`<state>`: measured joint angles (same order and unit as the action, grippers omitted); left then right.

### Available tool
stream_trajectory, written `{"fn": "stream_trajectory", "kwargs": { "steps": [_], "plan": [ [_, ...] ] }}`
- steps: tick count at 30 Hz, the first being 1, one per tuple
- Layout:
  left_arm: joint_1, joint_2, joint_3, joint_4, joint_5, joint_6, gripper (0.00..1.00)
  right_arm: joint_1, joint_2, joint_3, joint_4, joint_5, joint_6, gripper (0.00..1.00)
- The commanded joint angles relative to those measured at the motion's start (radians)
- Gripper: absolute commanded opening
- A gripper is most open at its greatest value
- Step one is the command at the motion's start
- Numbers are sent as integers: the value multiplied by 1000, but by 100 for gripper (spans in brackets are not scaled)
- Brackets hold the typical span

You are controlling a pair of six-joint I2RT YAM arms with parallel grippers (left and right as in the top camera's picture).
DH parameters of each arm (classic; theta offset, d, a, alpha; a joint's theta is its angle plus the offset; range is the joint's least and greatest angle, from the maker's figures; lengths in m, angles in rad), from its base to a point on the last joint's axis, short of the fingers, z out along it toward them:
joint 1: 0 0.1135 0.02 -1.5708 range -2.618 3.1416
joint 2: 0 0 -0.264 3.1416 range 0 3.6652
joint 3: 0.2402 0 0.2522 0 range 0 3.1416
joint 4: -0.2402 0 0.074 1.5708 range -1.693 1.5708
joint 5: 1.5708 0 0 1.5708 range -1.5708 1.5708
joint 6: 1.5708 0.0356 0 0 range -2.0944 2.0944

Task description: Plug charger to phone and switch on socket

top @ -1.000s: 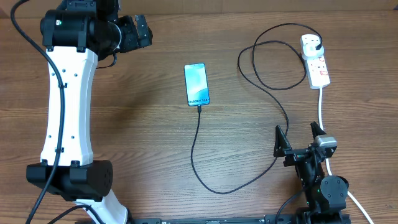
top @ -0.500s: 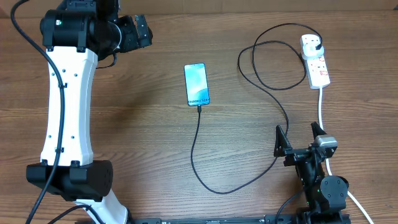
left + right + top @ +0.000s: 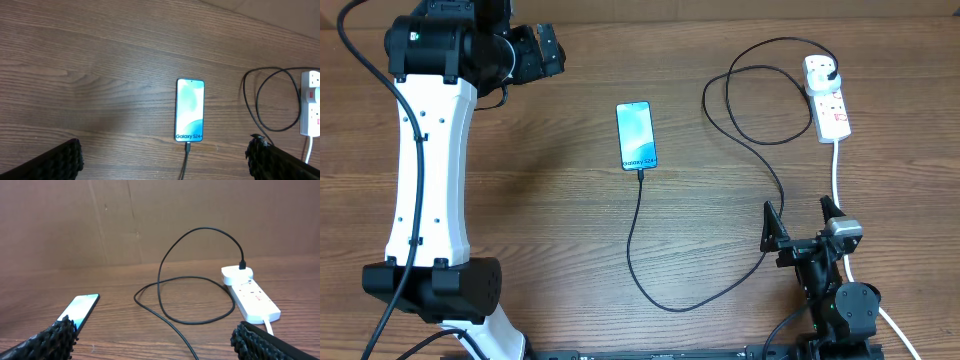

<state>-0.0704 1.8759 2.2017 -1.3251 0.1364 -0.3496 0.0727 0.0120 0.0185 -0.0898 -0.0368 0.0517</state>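
Teal-screened slim black-framed phone [image 3: 635, 135] lies flat on bench [image 3: 550, 200], thin black charger cable [image 3: 632, 240] meeting its bottom edge, apparently plugged | slack loops reach white power-strip socket [image 3: 827, 100], far right | left claw [image 3: 552, 50] wide open, empty, back-left | right claw [image 3: 798, 210] wide open, empty, front edge; bare wood toward socket

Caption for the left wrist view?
Lit phone with charger plugged into its bottom edge; socket at frame edge; open left claw below.

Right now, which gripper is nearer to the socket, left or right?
Right. The right gripper is on the same side of the table as the socket, toward the robot; the left gripper is far off on the other side, past the phone.
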Motion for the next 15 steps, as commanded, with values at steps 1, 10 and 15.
{"fn": "stream_trajectory", "kwargs": {
  "steps": [1,10,15],
  "plan": [
    [-3,5,0,-3,-14,-17,100,3,-9,-10,5,10,-4,100],
    [14,5,0,-3,-17,-17,100,3,-9,-10,5,10,-4,100],
    [14,5,0,-3,-16,-17,100,3,-9,-10,5,10,-4,100]
  ]
}}
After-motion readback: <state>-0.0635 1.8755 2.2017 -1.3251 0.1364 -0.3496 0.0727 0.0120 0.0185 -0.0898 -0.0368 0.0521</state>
